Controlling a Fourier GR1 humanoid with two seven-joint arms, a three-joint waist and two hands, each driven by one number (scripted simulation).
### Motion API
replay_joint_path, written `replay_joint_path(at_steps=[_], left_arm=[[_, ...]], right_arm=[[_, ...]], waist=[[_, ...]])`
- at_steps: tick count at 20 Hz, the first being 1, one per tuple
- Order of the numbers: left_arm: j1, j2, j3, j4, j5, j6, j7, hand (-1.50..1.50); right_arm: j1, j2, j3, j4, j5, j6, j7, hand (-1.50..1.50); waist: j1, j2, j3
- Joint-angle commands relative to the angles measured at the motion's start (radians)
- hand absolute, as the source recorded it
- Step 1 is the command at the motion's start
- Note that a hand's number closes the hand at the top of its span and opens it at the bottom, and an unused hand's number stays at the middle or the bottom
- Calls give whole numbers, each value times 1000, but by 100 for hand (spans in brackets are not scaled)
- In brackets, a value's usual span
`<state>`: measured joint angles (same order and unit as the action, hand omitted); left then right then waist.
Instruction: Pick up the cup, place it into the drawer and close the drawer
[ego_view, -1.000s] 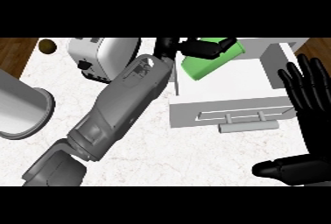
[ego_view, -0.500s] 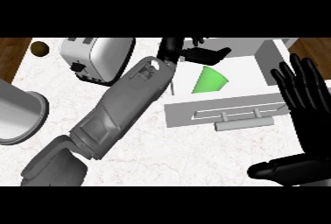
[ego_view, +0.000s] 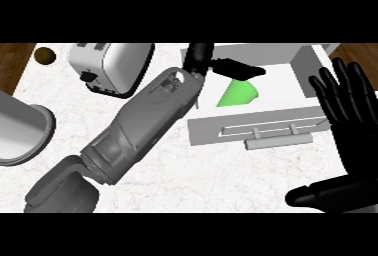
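The green cup (ego_view: 238, 94) lies on its side inside the open white drawer (ego_view: 258, 129), near the drawer's left wall. My left hand (ego_view: 225, 66) hovers just beyond the cup at the drawer's back left corner, open, with its fingers stretched to the right and nothing in them. No gap shows between the hand and the cup. The left forearm crosses the counter diagonally from the lower left and hides the drawer's left edge. At the right edge my right hand (ego_view: 348, 107) rests open, fingers up, beside the drawer's right end.
A silver toaster (ego_view: 109, 65) stands at the back left, close to the left forearm. A grey round pot (ego_view: 21, 131) sits at the left edge. A small brown ball (ego_view: 45, 55) lies at the far left corner. The drawer's bar handle (ego_view: 278, 142) sticks out toward me.
The cup has left my left hand and now lies in the drawer. The hand has opened and moved nearer the front. The right hand has stayed in place.
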<state>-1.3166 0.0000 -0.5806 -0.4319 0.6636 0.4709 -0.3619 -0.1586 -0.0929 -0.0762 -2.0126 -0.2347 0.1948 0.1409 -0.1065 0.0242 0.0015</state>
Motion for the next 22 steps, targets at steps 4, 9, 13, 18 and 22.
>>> replay_joint_path(at_steps=[4, 9, 13, 18, 22], left_arm=[[4, 0, 64, -62, 113, -48, -112, -150], [43, 0, 95, -151, 138, -73, -79, -150], [108, 69, 135, -221, 122, -74, -77, -150], [231, 150, 166, -364, 138, -58, -49, -150], [382, 255, 169, -536, 147, -50, 17, -150]], right_arm=[[-9, -28, -47, 17, -108, 42, 28, -150], [5, -53, -81, 11, -134, 68, 10, 150], [126, -118, -53, -57, -111, 177, 4, 150], [127, -137, 12, -90, 78, 173, -20, 150], [181, -183, -2, -130, 87, 210, 3, 150]], waist=[[38, -8, -1], [92, -23, -1], [112, -32, -1], [133, -35, -2], [136, -39, -2]])
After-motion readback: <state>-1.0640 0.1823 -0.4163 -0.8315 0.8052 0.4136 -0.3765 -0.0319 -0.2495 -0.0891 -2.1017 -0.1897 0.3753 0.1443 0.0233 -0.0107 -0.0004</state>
